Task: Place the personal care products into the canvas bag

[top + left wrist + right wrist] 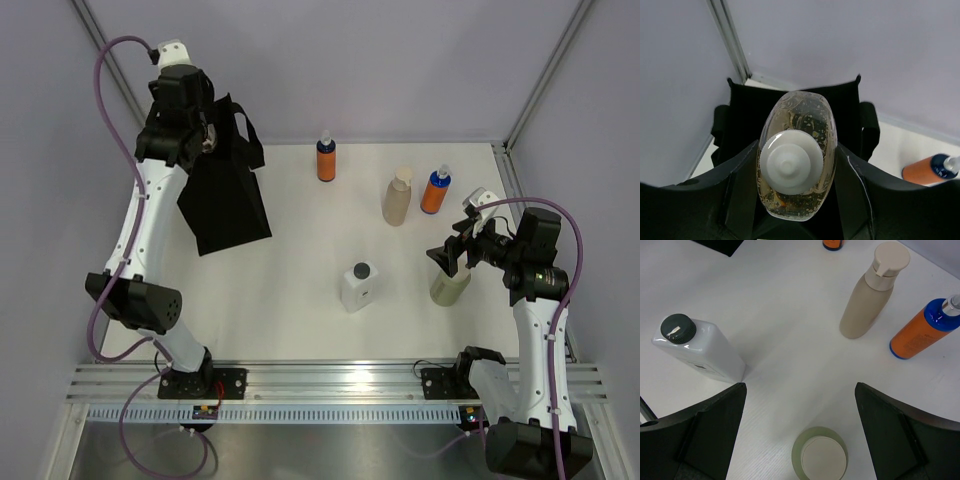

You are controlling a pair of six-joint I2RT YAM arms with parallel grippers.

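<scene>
My left gripper [796, 152] is shut on the amber translucent bottle [805, 115], white cap facing the camera, above the open mouth of the black canvas bag [742, 107]. From above, that gripper [203, 140] hangs over the bag [228, 205] at the far left. My right gripper [800, 390] stands open just above the olive-green bottle with the cream cap [819, 457], not touching it; the overhead view shows this gripper [452, 257] over that bottle [449, 288]. Standing on the table are the white bottle [358, 287], the beige pump [398, 196] and two orange bottles [326, 158] [436, 190].
The right wrist view shows the white bottle [700, 352] to the left, and the beige pump [872, 290] and an orange bottle [920, 335] beyond the fingers. Grey walls and frame posts [540, 90] close in the table's far and side edges.
</scene>
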